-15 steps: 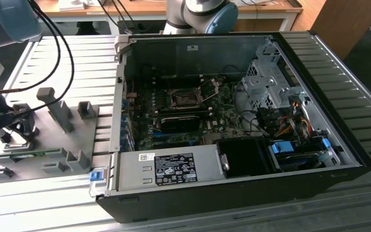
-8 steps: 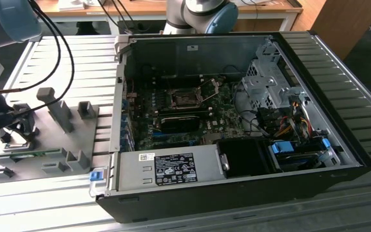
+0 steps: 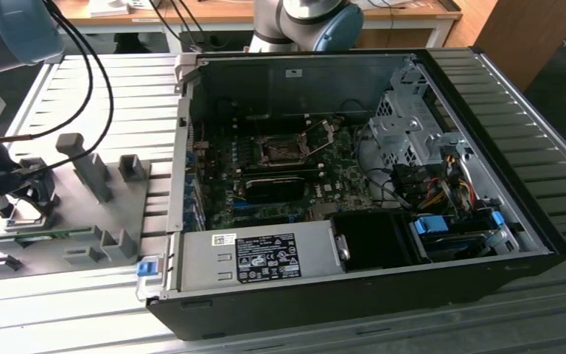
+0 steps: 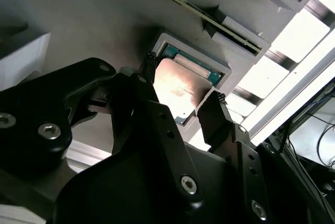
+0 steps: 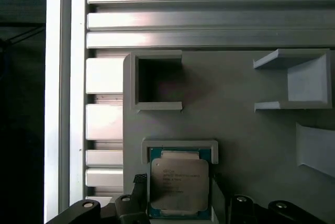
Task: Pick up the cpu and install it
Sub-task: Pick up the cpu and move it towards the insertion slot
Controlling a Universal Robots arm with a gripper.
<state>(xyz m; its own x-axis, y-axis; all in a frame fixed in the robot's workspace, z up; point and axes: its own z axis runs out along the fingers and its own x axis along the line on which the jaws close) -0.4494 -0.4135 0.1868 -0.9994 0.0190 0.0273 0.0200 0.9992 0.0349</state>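
The cpu (image 5: 179, 185) is a small square chip with a silvery metal top on a green board. It lies flat in a rimmed pocket of the grey tray (image 3: 116, 214) at the exterior view's left. My gripper (image 4: 183, 82) hangs right over that pocket, its black fingers (image 4: 212, 114) open on either side of the cpu (image 4: 180, 85). In the exterior view the gripper (image 3: 27, 203) sits low on the tray's left part. The dark square socket (image 3: 283, 151) with its metal frame raised is on the motherboard inside the open computer case (image 3: 480, 147).
The tray carries upright grey posts (image 3: 91, 169) and holders. A thin green memory stick (image 3: 42, 236) lies in a slot beside the cpu pocket. Black cables (image 3: 91, 81) run down to the arm. The slatted metal table (image 3: 539, 169) surrounds the case.
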